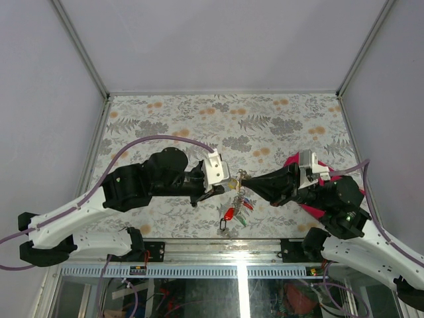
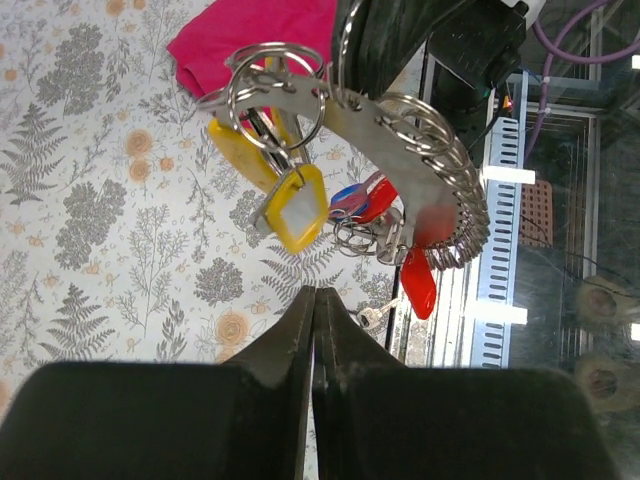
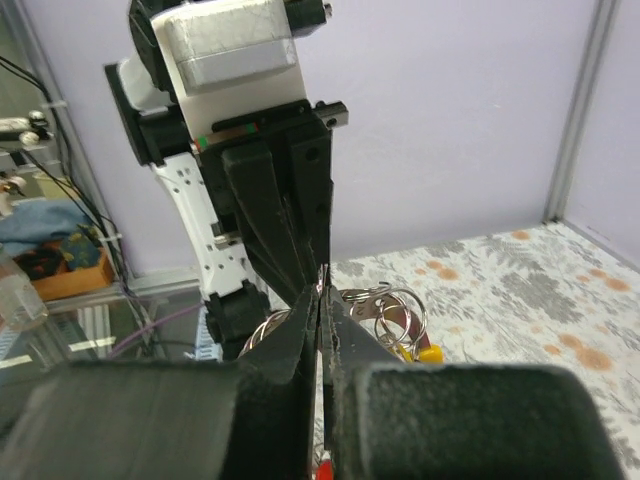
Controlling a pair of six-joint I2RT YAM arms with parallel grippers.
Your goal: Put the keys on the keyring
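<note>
The keys [image 1: 237,202] hang in a bunch between my two grippers, above the table's near edge. In the left wrist view a curved metal strip [image 2: 370,135] carries many silvery rings [image 2: 445,170]. From them hang yellow key heads [image 2: 297,210], a blue one [image 2: 350,195] and a red one [image 2: 418,283]. My right gripper [image 3: 320,292] is shut on the upper end of this keyring. Its black fingers [image 2: 390,50] show at the top of the left wrist view. My left gripper [image 2: 315,292] is shut and empty, its tips just short of the yellow heads.
A magenta cloth [image 2: 260,40] lies on the flowered table [image 1: 199,119] under the right arm. The table's near edge and metal rail [image 1: 238,255] run just below the hanging bunch. A small silvery key [image 2: 374,315] shows near that edge.
</note>
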